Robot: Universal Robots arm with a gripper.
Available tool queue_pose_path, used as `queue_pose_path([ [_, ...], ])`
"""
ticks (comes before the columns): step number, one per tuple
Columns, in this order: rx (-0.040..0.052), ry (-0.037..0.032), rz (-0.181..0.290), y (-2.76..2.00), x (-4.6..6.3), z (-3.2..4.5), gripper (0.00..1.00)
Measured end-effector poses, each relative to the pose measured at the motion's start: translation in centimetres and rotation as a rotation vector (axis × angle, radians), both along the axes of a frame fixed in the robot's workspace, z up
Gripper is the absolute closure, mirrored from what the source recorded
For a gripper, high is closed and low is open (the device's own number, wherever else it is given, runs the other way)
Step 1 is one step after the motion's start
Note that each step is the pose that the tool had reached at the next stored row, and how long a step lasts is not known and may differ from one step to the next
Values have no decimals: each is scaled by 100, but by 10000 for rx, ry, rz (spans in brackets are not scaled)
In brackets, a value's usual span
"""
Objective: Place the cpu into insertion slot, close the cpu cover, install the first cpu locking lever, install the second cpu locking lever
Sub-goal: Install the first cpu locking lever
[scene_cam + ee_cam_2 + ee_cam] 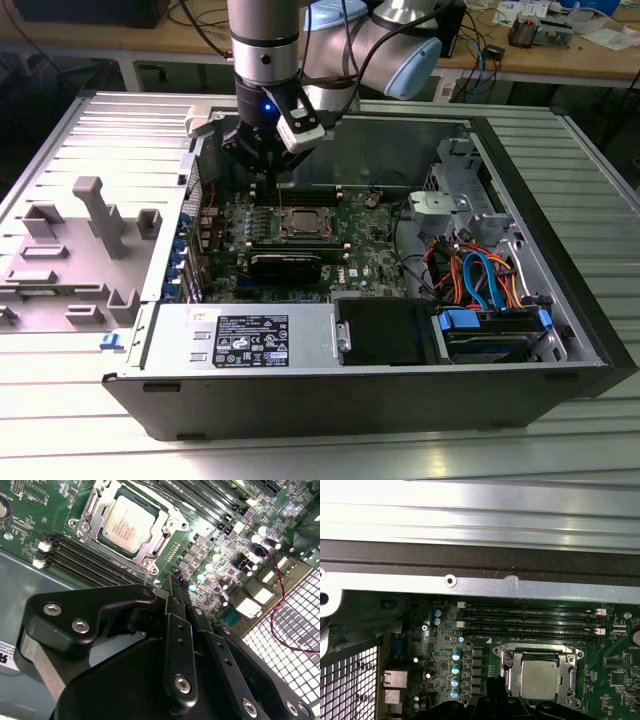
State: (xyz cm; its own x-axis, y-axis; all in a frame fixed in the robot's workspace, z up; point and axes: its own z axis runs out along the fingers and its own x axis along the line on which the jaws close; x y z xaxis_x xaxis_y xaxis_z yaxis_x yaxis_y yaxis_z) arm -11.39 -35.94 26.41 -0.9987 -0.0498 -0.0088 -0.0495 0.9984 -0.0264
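Computer case (330,405), green motherboard (365,262), memory slots (530,618)

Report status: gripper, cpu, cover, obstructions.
Gripper low, near cpu cover corner. Cpu seated, cover down around it. No obstruction seen.

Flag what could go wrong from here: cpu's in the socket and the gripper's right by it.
1. The gripper, fingers shut, sits just off a corner of the cpu cover, beside the capacitors; a sideways slip could clip them.
2. The cover lies over the cpu, but I can't tell whether it is locked down; uneven pressure could load the chip.
3. The red-black wire loops loose beside the gripper and may snag.
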Motion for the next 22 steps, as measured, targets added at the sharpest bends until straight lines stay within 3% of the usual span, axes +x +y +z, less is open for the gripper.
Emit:
queue_pose_path([
  [6,0,0,6,0,0,0,89],
  [10,0,0,184,80,-1,0,89],
  [22,0,0,400,166,49,-1,89],
])
